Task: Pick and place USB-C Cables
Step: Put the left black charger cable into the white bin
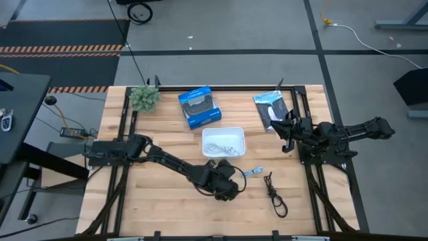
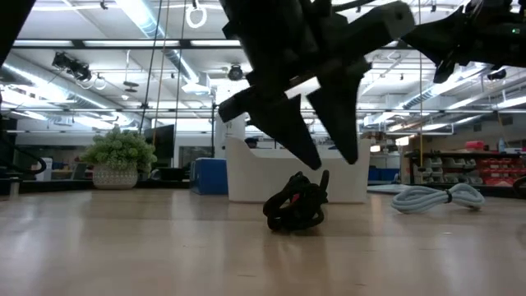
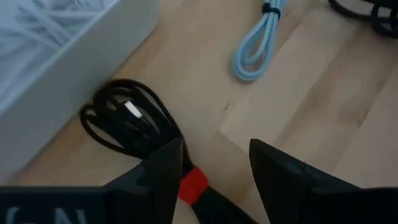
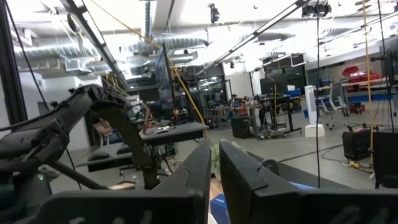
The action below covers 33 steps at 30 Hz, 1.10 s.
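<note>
The left gripper hangs with fingers apart just above the coiled black cable with a red band, which lies on the pale wooden counter against the white tray. The looped light blue-grey cable lies nearby, the thin dark cable farther off, and a white cable sits in the tray. The right gripper waits raised at the counter's right side, its smooth dark fingers nearly together.

So on the wooden counter there's a small green potted plant at the back left corner, with a blue box just right of it. A black-and-white packet lies further right along the back edge, and a white tray sits mid-counter, right in front of the blue box.
</note>
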Tool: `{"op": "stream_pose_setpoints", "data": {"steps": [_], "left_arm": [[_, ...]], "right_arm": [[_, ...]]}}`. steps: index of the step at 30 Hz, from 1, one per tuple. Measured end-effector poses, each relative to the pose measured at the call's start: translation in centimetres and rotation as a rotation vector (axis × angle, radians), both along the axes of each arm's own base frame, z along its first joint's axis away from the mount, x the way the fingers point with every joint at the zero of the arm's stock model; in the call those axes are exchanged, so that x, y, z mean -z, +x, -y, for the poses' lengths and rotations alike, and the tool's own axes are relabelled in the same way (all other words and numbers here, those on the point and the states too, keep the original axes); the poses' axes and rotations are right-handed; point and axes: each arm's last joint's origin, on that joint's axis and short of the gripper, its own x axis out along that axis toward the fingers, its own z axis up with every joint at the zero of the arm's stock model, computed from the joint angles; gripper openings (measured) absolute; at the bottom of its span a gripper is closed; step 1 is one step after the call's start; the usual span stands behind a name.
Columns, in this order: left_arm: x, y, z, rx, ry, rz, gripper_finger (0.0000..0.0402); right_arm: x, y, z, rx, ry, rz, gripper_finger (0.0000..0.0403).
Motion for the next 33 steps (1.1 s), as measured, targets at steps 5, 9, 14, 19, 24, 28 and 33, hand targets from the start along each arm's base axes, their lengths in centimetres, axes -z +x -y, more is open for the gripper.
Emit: {"op": "stream_pose_setpoints", "data": {"steps": [5,9,14,19,24,28,33], "left_arm": [[0.3,-0.2,-0.3,-0.069,-0.014,-0.015,0.0238],[0.3,-0.5,-0.2,-0.098,-0.001,-0.02,0.0253],[1.1,-0.7,0.4,-0.1,0.006,-0.042,0.0244],[2.0,-1.0,1.0,-0.088,0.009,-0.071,0.0232],[2.7,-1.0,1.2,-0.074,-0.006,-0.091,0.0225],[3.0,-1.2,1.2,-0.065,-0.016,-0.136,0.0212],[3.1,-1.3,1.1,-0.027,0.001,-0.166,0.0178]], "right_arm": [[0.0,0.0,0.0,0.001,0.001,0.0,0.0039],[0.0,0.0,0.0,0.004,0.001,-0.002,0.0039],[0.0,0.0,0.0,0.004,0.001,-0.002,0.0039],[0.0,0.1,0.0,0.003,0.001,-0.004,0.0039],[0.0,0.1,0.0,0.004,0.001,-0.004,0.0039],[0.0,0.1,0.0,0.003,0.001,-0.004,0.0039],[0.0,0.1,0.0,0.003,0.001,-0.004,0.0039]]}}
